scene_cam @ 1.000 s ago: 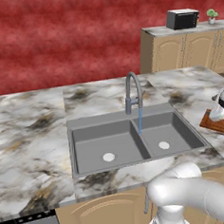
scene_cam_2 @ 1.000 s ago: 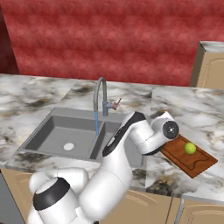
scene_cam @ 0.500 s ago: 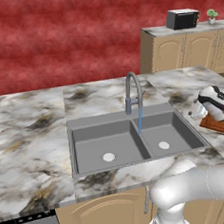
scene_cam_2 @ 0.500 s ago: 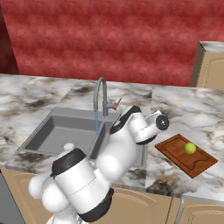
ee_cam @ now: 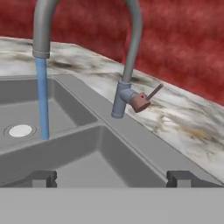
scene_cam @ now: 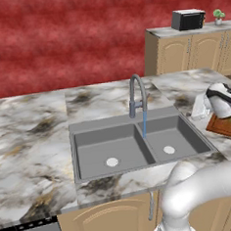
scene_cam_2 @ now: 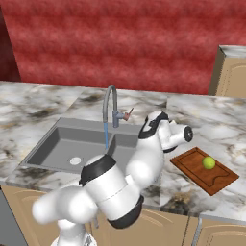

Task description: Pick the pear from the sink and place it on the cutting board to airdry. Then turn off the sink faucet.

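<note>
Right base view: pear [scene_cam_2: 208, 163] on cutting board [scene_cam_2: 204, 169], right of sink [scene_cam_2: 57, 144]. Sink faucet [ee_cam: 129, 65] running. Gripper [ee_cam: 111, 178] fingers spread, holding nothing.

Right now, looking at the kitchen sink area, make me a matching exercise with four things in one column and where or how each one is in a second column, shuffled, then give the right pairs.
Column one:
1. pear
2. sink faucet
3. cutting board
4. gripper

Column two:
A. lying on the marble counter to the right of the sink
B. open, facing the faucet's side handle
C. resting on the cutting board
D. running, with a blue stream falling into the sink

Pairs: 1-C, 2-D, 3-A, 4-B
</note>
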{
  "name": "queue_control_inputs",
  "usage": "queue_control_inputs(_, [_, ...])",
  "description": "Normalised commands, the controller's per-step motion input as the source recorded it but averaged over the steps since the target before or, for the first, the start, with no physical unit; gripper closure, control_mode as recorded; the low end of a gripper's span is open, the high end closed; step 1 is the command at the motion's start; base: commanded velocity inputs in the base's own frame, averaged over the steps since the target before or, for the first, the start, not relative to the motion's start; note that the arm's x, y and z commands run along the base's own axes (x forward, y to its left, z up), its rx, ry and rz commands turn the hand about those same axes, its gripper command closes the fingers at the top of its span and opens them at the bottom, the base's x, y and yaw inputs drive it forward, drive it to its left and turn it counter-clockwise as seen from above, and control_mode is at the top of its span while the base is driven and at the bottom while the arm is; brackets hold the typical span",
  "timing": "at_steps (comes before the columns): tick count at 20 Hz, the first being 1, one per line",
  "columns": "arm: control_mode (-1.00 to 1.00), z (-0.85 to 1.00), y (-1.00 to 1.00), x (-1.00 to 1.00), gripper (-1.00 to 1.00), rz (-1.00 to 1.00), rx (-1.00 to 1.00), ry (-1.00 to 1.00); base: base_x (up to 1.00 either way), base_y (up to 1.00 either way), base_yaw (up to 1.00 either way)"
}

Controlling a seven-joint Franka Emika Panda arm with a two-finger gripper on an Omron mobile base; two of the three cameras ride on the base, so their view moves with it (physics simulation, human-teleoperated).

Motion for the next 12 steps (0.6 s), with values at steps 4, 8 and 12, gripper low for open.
queue_control_inputs(4, [-1.00,0.00,0.17,0.22,-1.00,0.27,0.06,0.00,0.00,0.00,0.00])
queue_control_inputs(8, [-1.00,0.00,0.28,0.22,-1.00,0.16,0.00,0.00,0.00,0.00,0.00])
queue_control_inputs(12, [-1.00,0.00,0.30,0.22,-1.00,0.07,0.00,0.00,0.00,0.00,0.00])
